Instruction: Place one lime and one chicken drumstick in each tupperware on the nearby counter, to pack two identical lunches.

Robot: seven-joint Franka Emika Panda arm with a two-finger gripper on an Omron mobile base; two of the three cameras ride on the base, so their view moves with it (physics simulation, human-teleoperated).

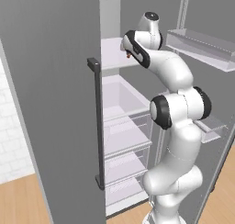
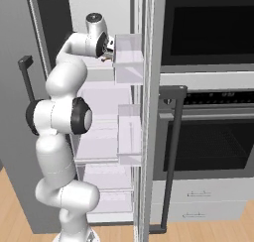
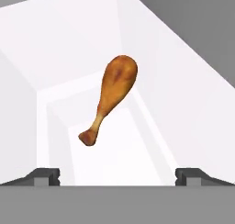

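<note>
Gripper (image 3: 117, 175) spread wide and empty inside the fridge (image 1: 55, 81), drumstick (image 3: 110, 97) lying on the white shelf (image 3: 69, 48) just ahead between its tips, not yet grasped, so packing looks barely begun.

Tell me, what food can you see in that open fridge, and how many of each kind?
Drumstick: 1, orange-brown, lying on a white shelf ahead of the open gripper.
Lime: 0 in sight.
Total: 1 food item visible.
</note>
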